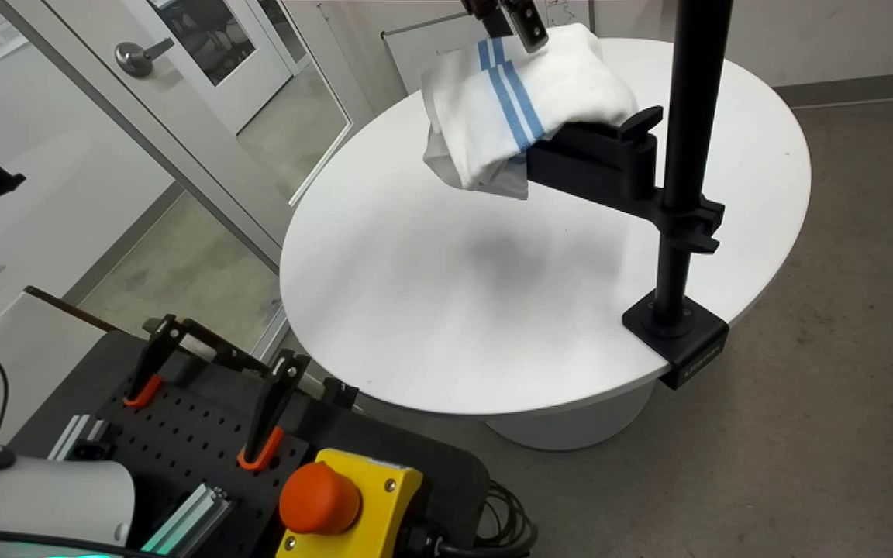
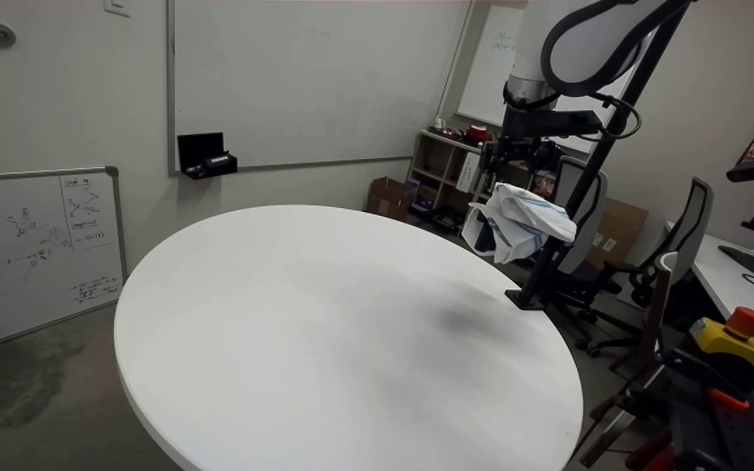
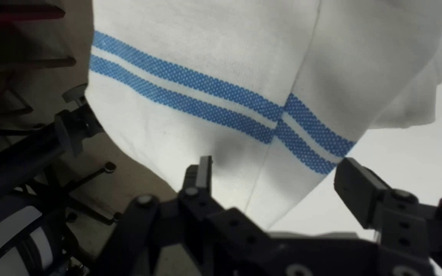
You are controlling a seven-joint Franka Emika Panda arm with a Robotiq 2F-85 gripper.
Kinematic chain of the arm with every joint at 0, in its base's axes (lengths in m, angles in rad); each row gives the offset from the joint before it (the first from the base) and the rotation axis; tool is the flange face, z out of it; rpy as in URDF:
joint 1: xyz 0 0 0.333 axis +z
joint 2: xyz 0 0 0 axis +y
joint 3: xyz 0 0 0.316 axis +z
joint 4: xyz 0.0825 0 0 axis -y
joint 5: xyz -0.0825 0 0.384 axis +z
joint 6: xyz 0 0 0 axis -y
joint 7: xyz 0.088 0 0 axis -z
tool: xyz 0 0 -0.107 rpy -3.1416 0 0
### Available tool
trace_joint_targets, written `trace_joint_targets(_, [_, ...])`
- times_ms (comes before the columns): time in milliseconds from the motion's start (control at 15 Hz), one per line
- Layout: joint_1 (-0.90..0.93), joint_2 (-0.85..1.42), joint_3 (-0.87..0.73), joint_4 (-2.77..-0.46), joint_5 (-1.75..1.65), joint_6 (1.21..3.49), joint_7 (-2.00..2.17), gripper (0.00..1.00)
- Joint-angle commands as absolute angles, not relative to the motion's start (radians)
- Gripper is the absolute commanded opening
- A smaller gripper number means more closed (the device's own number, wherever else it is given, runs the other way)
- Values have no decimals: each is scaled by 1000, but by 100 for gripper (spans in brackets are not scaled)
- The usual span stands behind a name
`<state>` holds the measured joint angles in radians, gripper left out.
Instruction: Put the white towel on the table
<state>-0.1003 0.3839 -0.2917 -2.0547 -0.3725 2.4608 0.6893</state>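
The white towel (image 1: 477,116) with blue stripes lies bunched over a black arm (image 1: 594,170) on the pole, raised above the table's white round top (image 1: 415,310). The towel also shows in an exterior view (image 2: 514,219), draped beside the pole above the table's edge (image 2: 324,340). In the wrist view the towel (image 3: 190,46) fills much of the picture. My gripper (image 3: 275,163) is open, its fingers apart with the towel beyond them. In an exterior view my gripper (image 1: 515,35) is just over the towel's top; whether a fingertip touches it is unclear.
The black pole (image 1: 694,101) is clamped at the table edge by its base (image 1: 675,333). A dark cart with a yellow box and red button (image 1: 322,496) stands near the table. Chairs (image 2: 684,229) and a shelf (image 2: 449,160) stand behind the pole.
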Motion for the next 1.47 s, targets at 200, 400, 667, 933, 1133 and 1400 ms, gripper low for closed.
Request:
trace_joint_targets(200, [-70,425,-324,-2020,-378,2462,712,28])
trace_joint_targets(400, [-73,419,-324,-2021,-370,2462,706,4])
trace_joint_targets(667, [-81,383,-321,-2034,-351,2464,690,0])
trace_joint_targets(933, [-86,297,-311,-2070,-331,2482,671,0])
trace_joint_targets(1133, [-88,205,-295,-2107,-325,2506,648,0])
trace_joint_targets(1400, [-91,53,-248,-2177,-316,2557,580,0])
